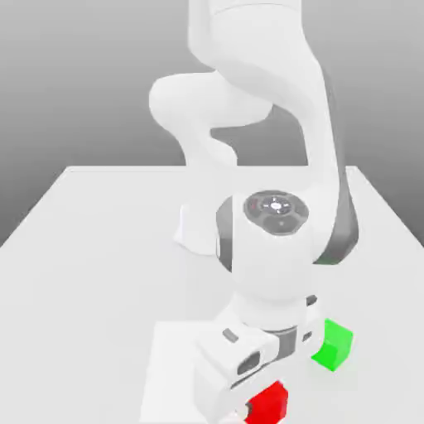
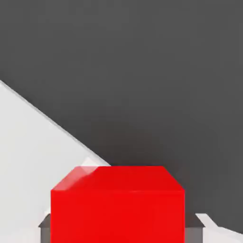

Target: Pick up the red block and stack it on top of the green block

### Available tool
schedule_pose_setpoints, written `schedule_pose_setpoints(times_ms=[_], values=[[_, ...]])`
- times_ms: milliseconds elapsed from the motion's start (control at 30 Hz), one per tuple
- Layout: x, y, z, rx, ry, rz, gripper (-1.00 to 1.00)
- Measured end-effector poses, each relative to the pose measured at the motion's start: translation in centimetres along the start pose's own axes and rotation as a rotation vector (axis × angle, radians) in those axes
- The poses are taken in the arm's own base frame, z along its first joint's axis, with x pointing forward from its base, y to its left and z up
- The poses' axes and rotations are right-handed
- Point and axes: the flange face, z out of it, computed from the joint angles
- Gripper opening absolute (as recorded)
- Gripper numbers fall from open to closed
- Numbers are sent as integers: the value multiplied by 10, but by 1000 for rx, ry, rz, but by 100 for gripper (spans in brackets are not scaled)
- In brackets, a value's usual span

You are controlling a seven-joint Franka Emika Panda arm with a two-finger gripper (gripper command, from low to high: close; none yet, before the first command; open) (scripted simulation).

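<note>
The red block (image 1: 268, 403) sits low at the table's front, right under my hand. In the hand view the red block (image 2: 117, 206) lies between two grey fingers (image 2: 45, 226), one at each of its sides. My gripper (image 1: 255, 407) is shut on the red block. The green block (image 1: 334, 344) stands on the table a short way back and toward the exterior view's right of the red one, apart from it and from my hand.
The white table (image 1: 91, 248) stretches back to the arm's base (image 1: 197, 232). My own arm hangs over the middle of the table. In the hand view the table's edge (image 2: 52, 121) runs diagonally, with dark floor beyond it.
</note>
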Motion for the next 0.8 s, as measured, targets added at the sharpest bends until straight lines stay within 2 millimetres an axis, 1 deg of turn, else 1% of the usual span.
schedule_pose_setpoints(times_ms=[33, 67, 133, 200, 233, 300, 367, 400, 467, 500, 533, 567, 600, 667, 700, 800], values=[[0, 0, 5, 0, 0, 0, -100], [0, 0, 1, 0, 0, -1, -100], [1, 0, -19, 0, 1, -2, -100], [0, 0, -44, 0, 0, -1, -100], [-5, -5, -55, 1, -1, -18, -100], [-30, -32, -68, 5, -4, -120, -100], [-61, -62, -79, 6, -5, -241, -100], [-82, -82, -84, 6, -5, -321, -100], [-124, -112, -92, 3, -3, -471, -100], [-144, -130, -90, 2, -2, -545, -100], [-161, -147, -84, 2, -1, -608, -100], [-158, -143, -75, 2, -1, -600, -100], [-142, -121, -64, 2, -1, -537, -100], [-138, -113, -42, 1, -1, -516, -100], [-137, -112, -35, 1, -1, -514, 100], [-137, -112, -35, 1, -1, -514, 100]])
